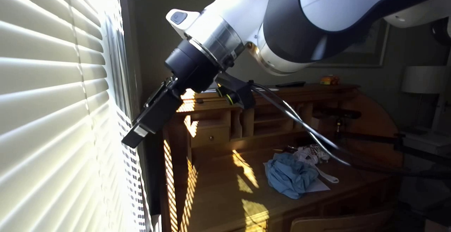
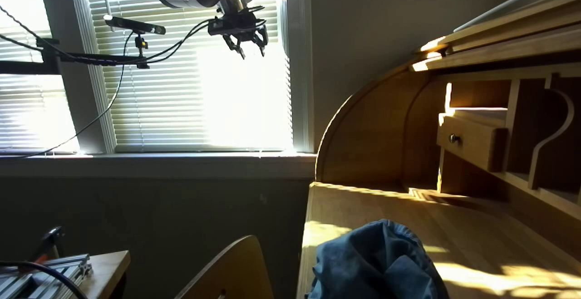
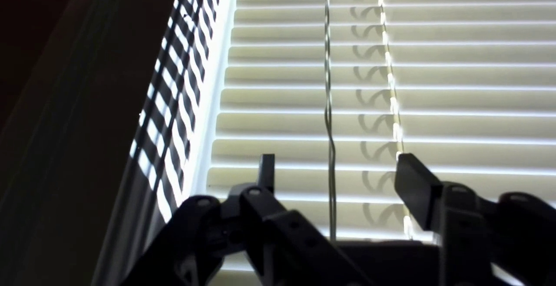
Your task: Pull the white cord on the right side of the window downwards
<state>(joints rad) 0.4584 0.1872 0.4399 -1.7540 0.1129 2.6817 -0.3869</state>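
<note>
The window with its white slat blinds shows in both exterior views (image 1: 45, 101) (image 2: 154, 108) and fills much of the wrist view (image 3: 478, 77). A thin twisted cord (image 3: 332, 182) hangs over the slats in the wrist view, dark against the light. It lies between the two fingertips there; I cannot tell if it is between them in depth. My gripper (image 3: 336, 169) is open, its fingers apart with nothing held. In an exterior view it is near the window's right side (image 2: 253, 56). In an exterior view it points down toward the blinds (image 1: 132, 140). Glare hides the cord near it.
A wooden roll-top desk (image 2: 363, 199) stands right of the window, with a blue cloth (image 2: 376, 262) on it. A camera on a black bar (image 2: 136, 25) is in front of the blinds. A window sill (image 2: 218, 156) and a chair back (image 2: 236, 272) are below.
</note>
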